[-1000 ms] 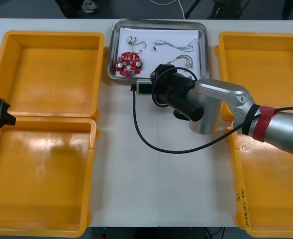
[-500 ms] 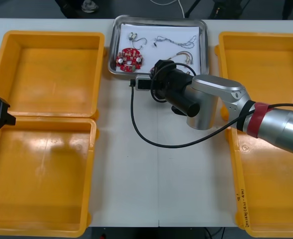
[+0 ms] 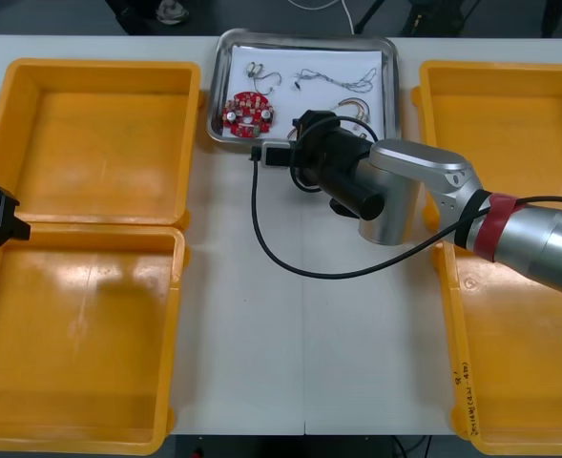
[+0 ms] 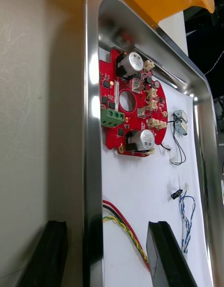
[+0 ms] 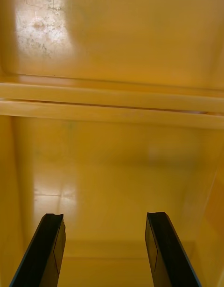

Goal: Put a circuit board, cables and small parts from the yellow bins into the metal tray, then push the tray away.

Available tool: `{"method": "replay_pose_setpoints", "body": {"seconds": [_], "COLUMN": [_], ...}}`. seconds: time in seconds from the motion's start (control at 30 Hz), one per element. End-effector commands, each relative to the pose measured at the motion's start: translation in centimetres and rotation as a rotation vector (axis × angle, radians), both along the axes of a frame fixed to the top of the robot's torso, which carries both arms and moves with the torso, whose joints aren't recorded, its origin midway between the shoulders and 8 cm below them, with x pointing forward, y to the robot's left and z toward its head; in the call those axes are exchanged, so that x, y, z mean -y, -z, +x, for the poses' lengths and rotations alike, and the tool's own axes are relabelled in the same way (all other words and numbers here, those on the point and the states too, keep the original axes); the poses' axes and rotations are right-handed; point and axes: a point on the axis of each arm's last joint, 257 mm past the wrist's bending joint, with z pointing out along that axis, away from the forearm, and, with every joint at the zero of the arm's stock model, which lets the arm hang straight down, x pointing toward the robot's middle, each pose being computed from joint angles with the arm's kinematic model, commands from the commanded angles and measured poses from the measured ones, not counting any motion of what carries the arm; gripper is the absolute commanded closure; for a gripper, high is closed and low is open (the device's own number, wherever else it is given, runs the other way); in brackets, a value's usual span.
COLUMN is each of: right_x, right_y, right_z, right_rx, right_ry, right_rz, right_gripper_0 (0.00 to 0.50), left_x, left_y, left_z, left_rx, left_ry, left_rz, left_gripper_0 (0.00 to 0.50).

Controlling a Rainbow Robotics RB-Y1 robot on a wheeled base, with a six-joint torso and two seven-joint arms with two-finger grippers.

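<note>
Bright, even light falls from above on the worktop [image 3: 338,353], and the right arm throws only a faint, soft shadow beneath it. Ahead of the right claw [image 4: 106,226], two white glints sit on the rim of the metal tray [image 4: 92,128], with its wall dark beside them. Beyond the left claw [image 5: 103,217], a pale sheen spreads over the yellow bin [image 5: 112,175] floor.

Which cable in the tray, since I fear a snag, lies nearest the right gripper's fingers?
The red and yellow cable, beside one finger of the open right gripper; the blue and white cable lies farther off.
</note>
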Motion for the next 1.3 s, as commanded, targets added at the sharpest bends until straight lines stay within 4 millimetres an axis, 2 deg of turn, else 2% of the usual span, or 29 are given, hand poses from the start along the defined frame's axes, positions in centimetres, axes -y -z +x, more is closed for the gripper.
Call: {"method": "replay_pose_setpoints", "body": {"seconds": [0.03,0.17,0.27,0.53,1.07,1.3], "right_x": [-1.9,-1.9,-2.0,-1.9,-1.0,-1.0], "right_y": [-3.7,-4.6,-6.1,-7.1,-5.9,-6.3], "right_z": [0.4,0.3,0.0,-1.3,-4.5,-6.1], "right_rx": [0.031,0.031,0.039,0.001,-0.057,-0.076], "right_ry": [-0.013,0.008,0.044,0.117,0.136,0.164], "right_rz": [0.061,0.076,0.085,0.093,0.062,0.051], "right_gripper_0": [0.000,0.000,0.000,0.000,0.000,0.000], "left_x": [0.5,0.5,0.5,0.5,0.5,0.5], "left_y": [0.4,0.4,0.4,0.4,0.4,0.4], "left_z": [-0.5,-0.5,-0.5,-0.5,-0.5,-0.5], "left_rx": [-0.001,-0.001,-0.001,-0.001,-0.001,-0.001], "left_ry": [0.077,0.077,0.077,0.077,0.077,0.077], "left_rz": [0.039,0.039,0.039,0.039,0.039,0.039], "left_gripper_0": [0.000,0.000,0.000,0.000,0.000,0.000]}}
